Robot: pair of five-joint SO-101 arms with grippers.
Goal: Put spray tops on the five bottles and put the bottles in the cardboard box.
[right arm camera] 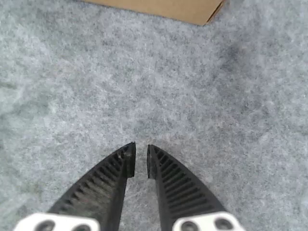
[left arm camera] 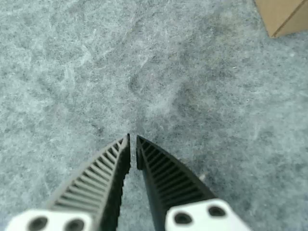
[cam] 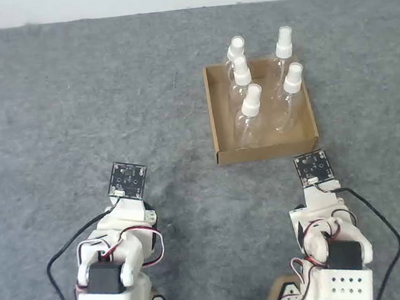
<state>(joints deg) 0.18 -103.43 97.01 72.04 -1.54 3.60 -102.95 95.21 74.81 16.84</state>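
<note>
1. Grey felt covers the table. On it stands the cardboard box, and all five bottles stand inside it, each with a white spray top.
2. I judge one risk: if the right arm goes forward, it can push the near wall of the box, which is just ahead of it, and the tall bottles can tip.
3. Both arms are folded low and point down at bare felt. The left gripper and the right gripper are nearly closed and hold nothing.
</note>
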